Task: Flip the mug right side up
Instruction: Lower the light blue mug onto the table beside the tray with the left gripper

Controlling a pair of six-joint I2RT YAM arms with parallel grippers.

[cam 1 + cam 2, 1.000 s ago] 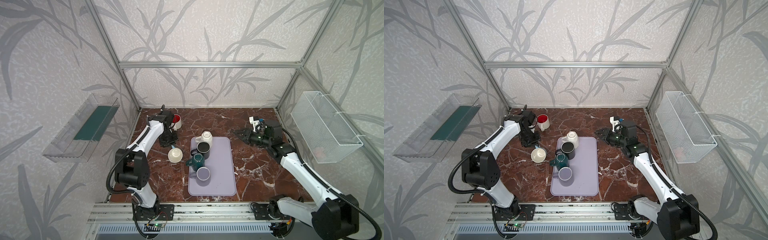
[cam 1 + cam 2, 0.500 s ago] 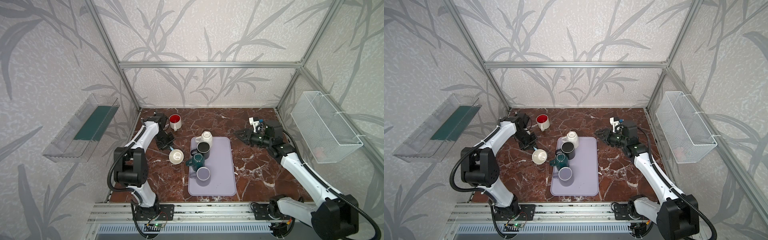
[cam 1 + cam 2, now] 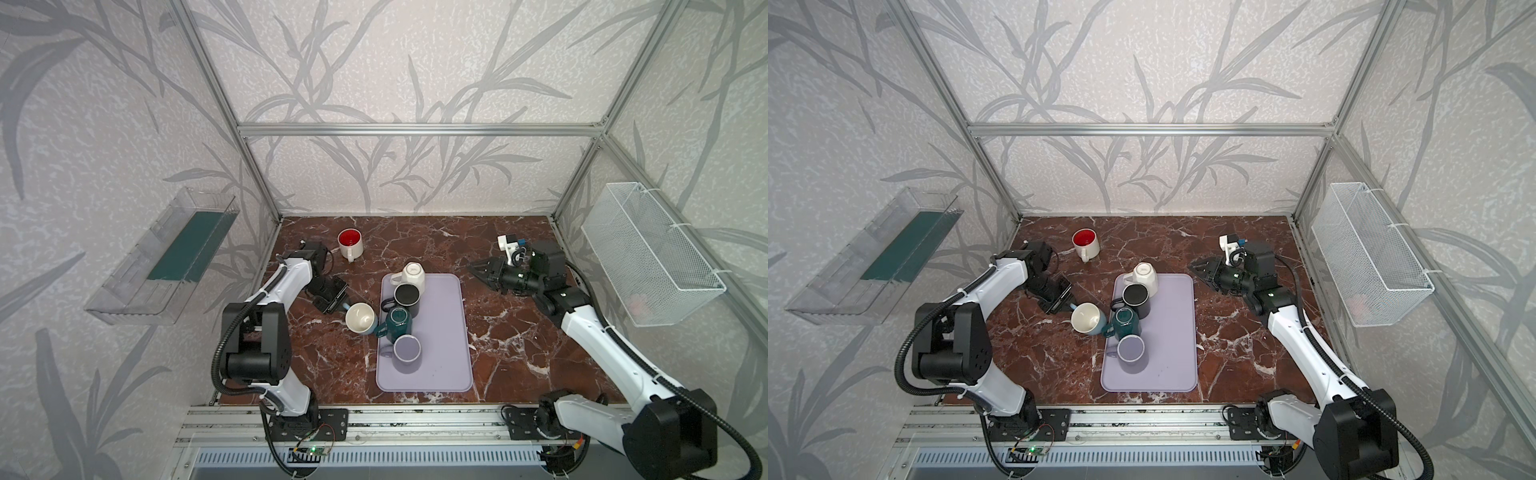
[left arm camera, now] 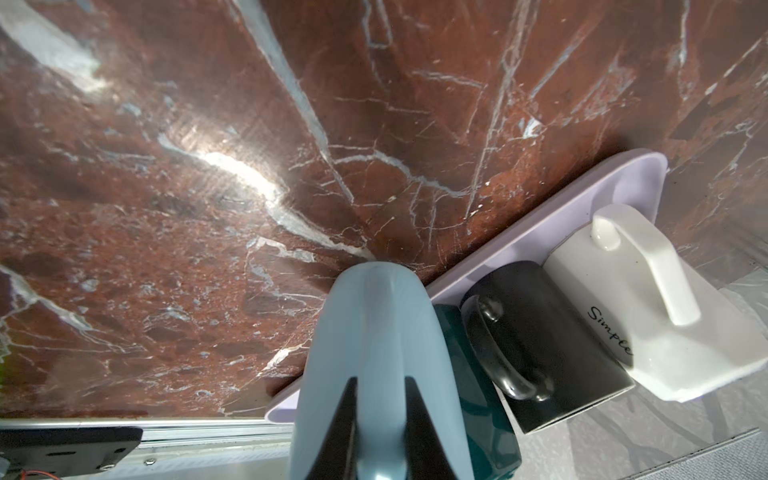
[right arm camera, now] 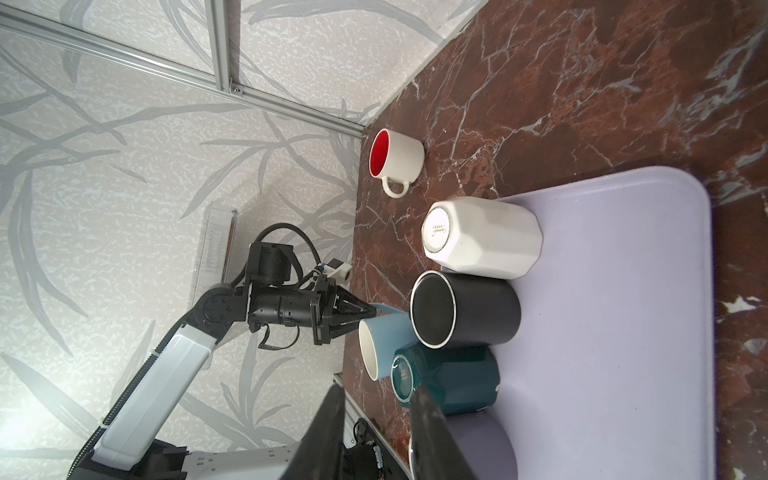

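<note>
Ceramic, by the look of the glaze, so the blue mug (image 3: pixel 360 318) should be stiff, fairly heavy for its size, slick on the outside and liable to chip if it knocks against its neighbours. It sits just off the left edge of the tray (image 3: pixel 444 365), tipped over with its cream mouth facing up and away from the tray. Its side is close against the teal mug (image 3: pixel 398 322) and the black mug (image 3: pixel 406 296), which stand on the tray's left part. Whether its wall rests on the desk (image 3: pixel 498 332) or hangs clear I cannot tell.

The left claw (image 3: pixel 341 305) is clamped on the handle (image 5: pixel 384 308), on the mug's side away from the tray; the left wrist view shows both fingers pinching that ridge. A handle grip is a sound choice here, since the loop gives the fingers something to bite where the round wall would slide. The weight hangs off to one side, though, so the mug may swivel in the pinch as it is brought upright. It needs room from the teal mug before the base goes down.

The right claw (image 3: pixel 473 268) hovers well off the tray's right edge, fingers a little apart and holding nothing.
</note>
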